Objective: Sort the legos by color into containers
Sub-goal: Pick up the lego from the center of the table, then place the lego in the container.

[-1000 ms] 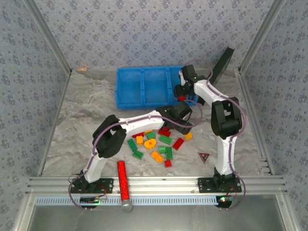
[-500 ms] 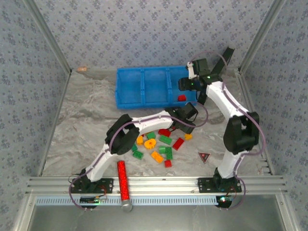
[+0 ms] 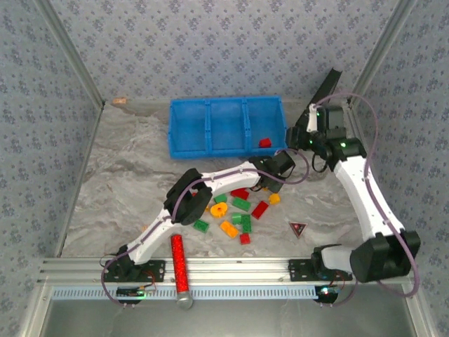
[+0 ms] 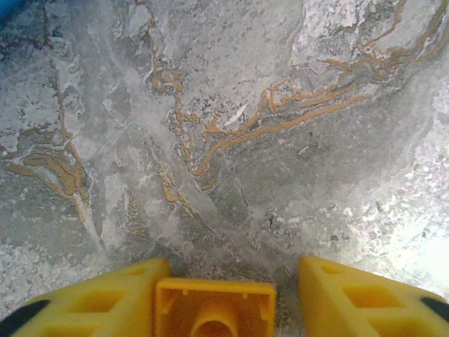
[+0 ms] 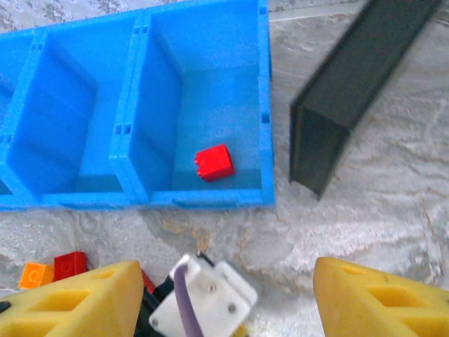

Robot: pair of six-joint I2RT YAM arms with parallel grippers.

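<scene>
My left gripper reaches right across the pile, its yellow fingers low over the table. An orange lego sits between them, hollow side toward the camera. It touches the left finger, and a narrow gap shows at the right finger. My right gripper hangs open beside the bin's right end, nothing between its fingers. The blue bin has three compartments; one red lego lies in the right one. Several loose red, green and orange legos lie mid-table.
A black panel leans at the back right, close to my right arm. A red glittery cylinder lies near the front rail. A small triangular marker sits right of the pile, and a tan wooden block rests at the back left.
My right gripper pulled away from the bin to the right, leaving the red lego inside. My left arm stretched rightward and its fingers narrowed around the orange lego.
</scene>
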